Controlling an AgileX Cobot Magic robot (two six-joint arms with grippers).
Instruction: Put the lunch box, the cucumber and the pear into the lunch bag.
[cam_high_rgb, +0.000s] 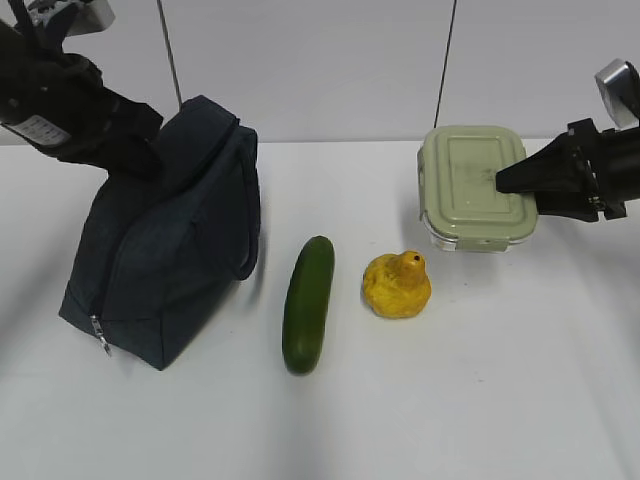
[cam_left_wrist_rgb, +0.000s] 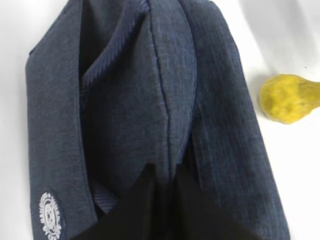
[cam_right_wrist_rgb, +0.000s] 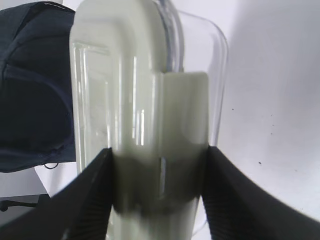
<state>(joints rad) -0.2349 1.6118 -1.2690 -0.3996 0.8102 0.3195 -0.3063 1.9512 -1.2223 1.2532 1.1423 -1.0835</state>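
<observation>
A: Exterior view first. Where does everything sit?

B: The lunch bag (cam_high_rgb: 165, 250) stands at the left of the frame, zipper already undone as far as I can tell. The cucumber (cam_high_rgb: 307, 304) lies at centre, the pear (cam_high_rgb: 397, 286) just to its right and apart from it. The lunch box (cam_high_rgb: 475, 187) is at upper right. The left gripper (cam_high_rgb: 150, 150) is at the bag's top, upper left; the right gripper (cam_high_rgb: 505, 180) reaches in from the right edge onto the box.

A: Left wrist view?

B: The left gripper's (cam_left_wrist_rgb: 165, 175) jaws are pinched tight on a fold of the bag's (cam_left_wrist_rgb: 150, 100) navy fabric at bottom centre. The pear (cam_left_wrist_rgb: 287, 97) shows at the right edge.

A: Right wrist view?

B: The right gripper (cam_right_wrist_rgb: 159, 190) has its jaws clamped across the lunch box's (cam_right_wrist_rgb: 145, 100) end, one on each side, over the lid's clip. The bag (cam_right_wrist_rgb: 30, 85) fills the left of the frame.

A: So, doing this well?

B: I'd judge the bag must be held open while the box goes in. Keep the left pinch steady, hold the box level, and carry it clear over the pear and cucumber.
</observation>
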